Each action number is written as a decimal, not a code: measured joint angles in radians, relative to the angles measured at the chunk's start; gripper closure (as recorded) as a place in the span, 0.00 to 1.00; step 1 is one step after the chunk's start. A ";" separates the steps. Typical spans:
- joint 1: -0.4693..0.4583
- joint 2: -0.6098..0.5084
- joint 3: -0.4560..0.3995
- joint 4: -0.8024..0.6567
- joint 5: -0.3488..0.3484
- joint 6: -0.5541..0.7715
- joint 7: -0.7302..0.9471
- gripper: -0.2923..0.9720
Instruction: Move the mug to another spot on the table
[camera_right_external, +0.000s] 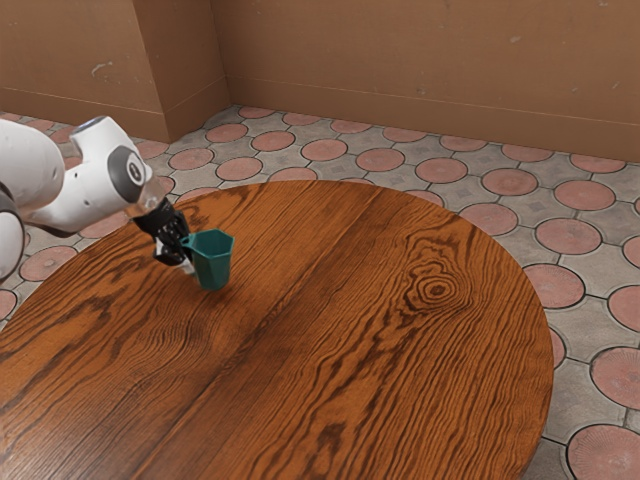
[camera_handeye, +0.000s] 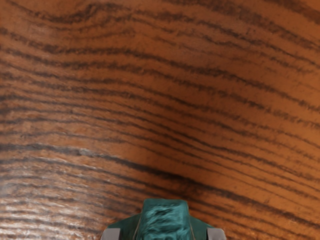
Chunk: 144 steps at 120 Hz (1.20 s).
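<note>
We record the arm (camera_right_external: 70, 175) entering from the exterior view's left, its hand angled down over the round wooden table (camera_right_external: 400, 330). The gripper (camera_right_external: 185, 258) is clamped on the teal mug (camera_right_external: 212, 258). In the wrist view, grey pads (camera_handeye: 110, 234) sit against the mug on two sides. The mug is near the table's edge at the exterior view's left, slightly tilted. Tiled floor (camera_right_external: 560, 240) lies beyond the table to the right.
</note>
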 joint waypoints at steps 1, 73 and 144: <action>-0.002 -0.001 0.000 0.000 -0.004 -0.001 0.002 0.70; -0.084 -0.021 -0.001 -0.050 -0.184 -0.088 0.116 0.70; -0.103 0.018 -0.015 -0.053 -0.267 -0.110 0.198 0.70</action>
